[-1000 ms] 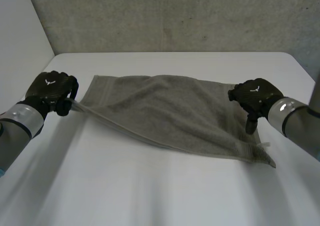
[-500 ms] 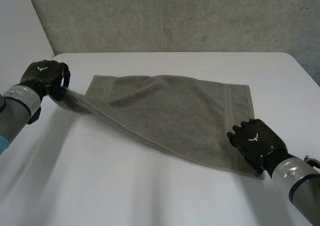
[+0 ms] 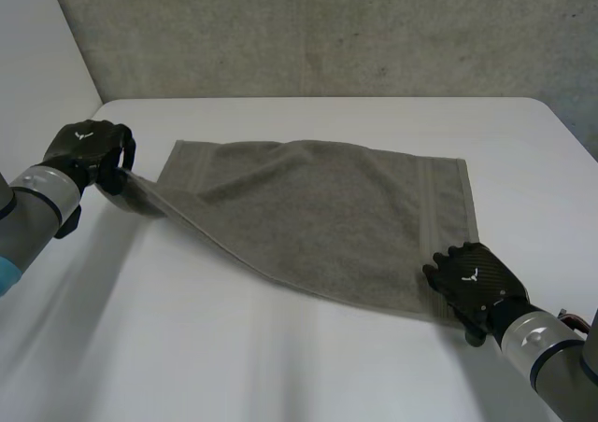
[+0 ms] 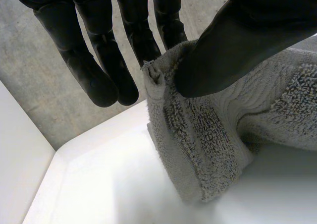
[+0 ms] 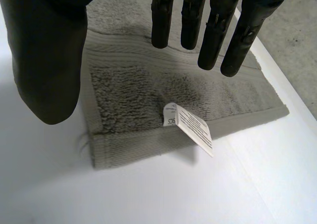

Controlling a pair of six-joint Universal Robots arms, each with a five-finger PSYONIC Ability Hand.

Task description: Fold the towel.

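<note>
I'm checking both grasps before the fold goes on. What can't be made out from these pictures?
1. Head view: the towel has its near right corner covered by the right hand.
2. Right wrist view: the print on the label is too small to read.
3. Left wrist view: how much of the corner the left hand pinches is hidden by its thumb.

Nubby terry-cloth towel (image 3: 318,217), smooth white table (image 3: 280,366)

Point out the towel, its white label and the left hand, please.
towel (image 3: 318,207): head view, middle of the cloth.
label (image 5: 190,129): right wrist view, its printed face.
left hand (image 3: 89,147): head view, back of the hand.
</note>
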